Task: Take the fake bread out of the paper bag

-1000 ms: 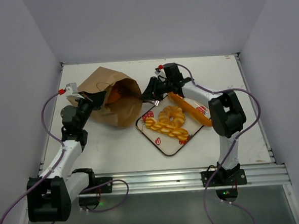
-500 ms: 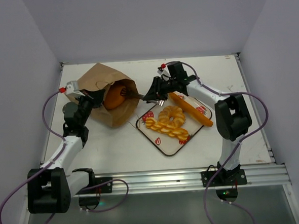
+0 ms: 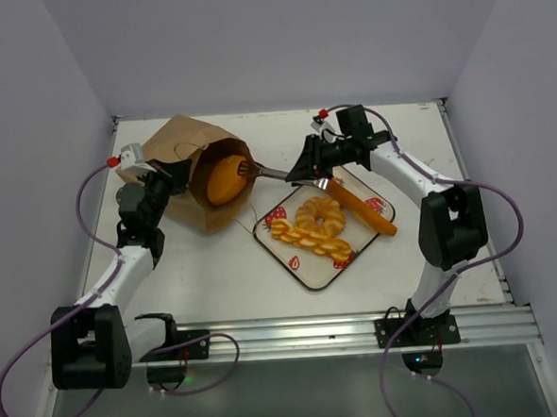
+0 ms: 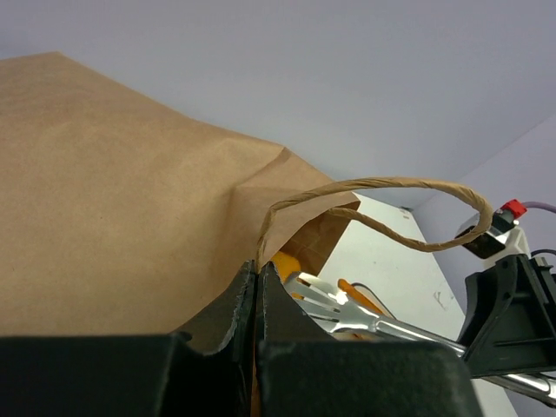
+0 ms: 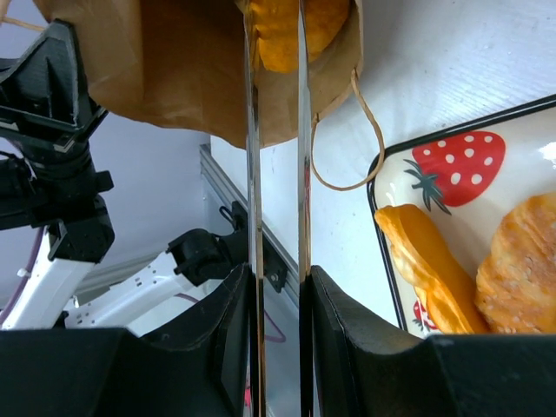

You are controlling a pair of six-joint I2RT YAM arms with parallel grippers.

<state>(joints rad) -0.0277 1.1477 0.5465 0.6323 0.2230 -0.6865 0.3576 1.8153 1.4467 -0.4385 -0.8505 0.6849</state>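
The brown paper bag point(image 3: 173, 156) lies on its side at the back left, mouth facing right. A round golden bread piece point(image 3: 223, 179) sits in its mouth. My left gripper point(image 3: 166, 178) is shut on the bag's rim point(image 4: 258, 261). My right gripper point(image 3: 307, 172) is shut on metal tongs point(image 3: 269, 172), whose forked tips reach the bag mouth beside the round piece point(image 5: 291, 26). In the right wrist view the two tong blades point(image 5: 253, 130) run up between my fingers point(image 5: 276, 276). A braided loaf point(image 3: 309, 239), ring doughnut point(image 3: 319, 213) and baguette point(image 3: 355, 203) lie on the strawberry tray point(image 3: 306, 270).
The bag's loop handle point(image 5: 347, 148) lies on the table between bag and tray; the other handle point(image 4: 382, 204) arches above the bag mouth. White walls close the table at back and sides. A metal rail point(image 3: 296, 335) runs along the near edge.
My right arm has drawn back to the right with the tongs. The bag mouth has opened and turned upward, and the round bread piece shows more fully in it.
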